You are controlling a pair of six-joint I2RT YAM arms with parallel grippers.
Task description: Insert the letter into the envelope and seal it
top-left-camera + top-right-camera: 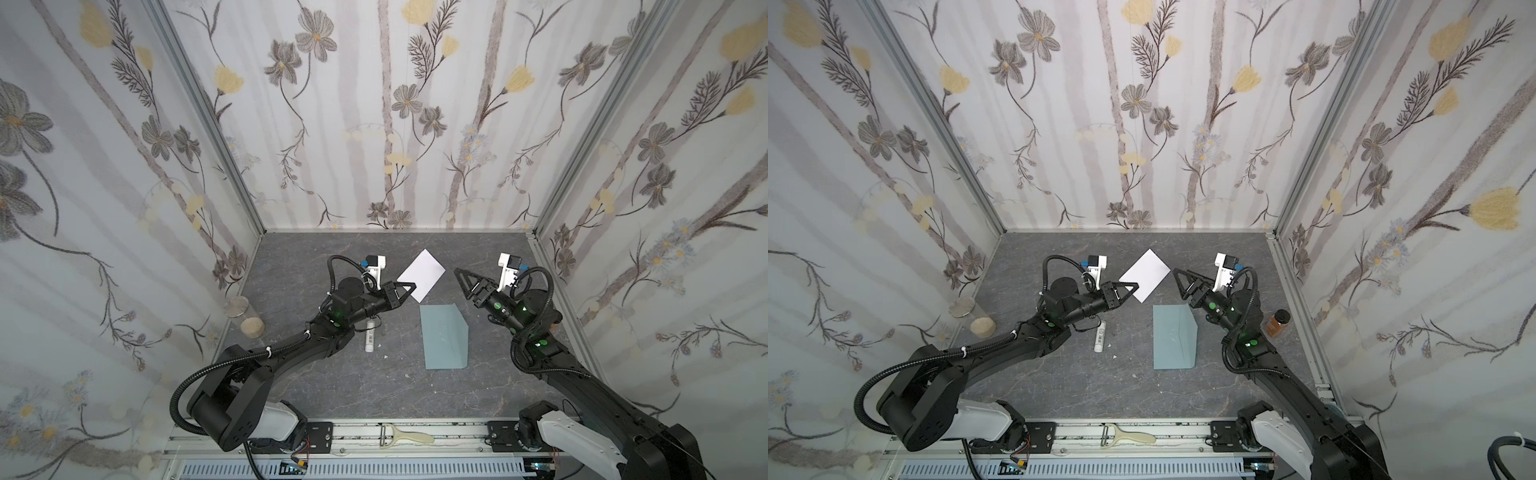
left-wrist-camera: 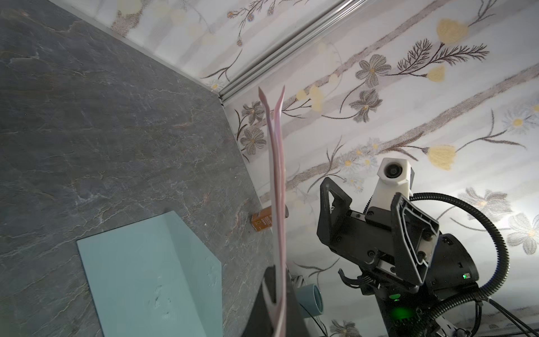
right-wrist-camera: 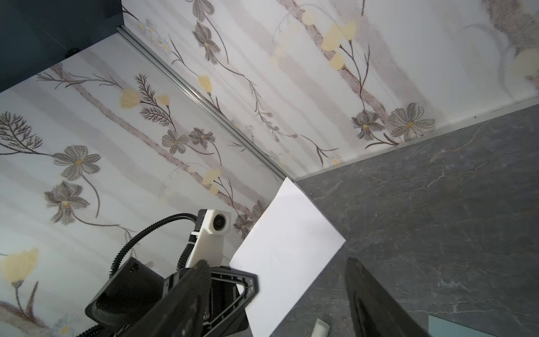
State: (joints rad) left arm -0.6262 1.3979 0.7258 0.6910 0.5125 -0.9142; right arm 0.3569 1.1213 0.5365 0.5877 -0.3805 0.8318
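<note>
The letter (image 1: pixel 421 273) (image 1: pixel 1144 274), folded with its plain white side up, hangs above the table behind the envelope. My left gripper (image 1: pixel 412 286) (image 1: pixel 1136 286) is shut on its near-left corner. In the left wrist view the letter (image 2: pixel 277 175) shows edge-on as two pinkish layers running out from my left gripper (image 2: pixel 277 309). My right gripper (image 1: pixel 462 279) (image 1: pixel 1180 279) stands open just right of the sheet, not touching it. In the right wrist view the letter (image 3: pixel 287 248) lies beyond my right gripper (image 3: pixel 277 262). The blue-grey envelope (image 1: pixel 442 338) (image 1: pixel 1173 338) (image 2: pixel 145 277) lies flat, its flap raised along the right side.
A white glue stick (image 1: pixel 370 338) (image 1: pixel 1099 337) lies left of the envelope, under my left arm. A glass jar (image 1: pixel 239 307) and a cork lid (image 1: pixel 252 327) sit by the left wall. An amber bottle (image 1: pixel 1277 323) stands near the right wall. A peeler (image 1: pixel 405 436) rests on the front rail.
</note>
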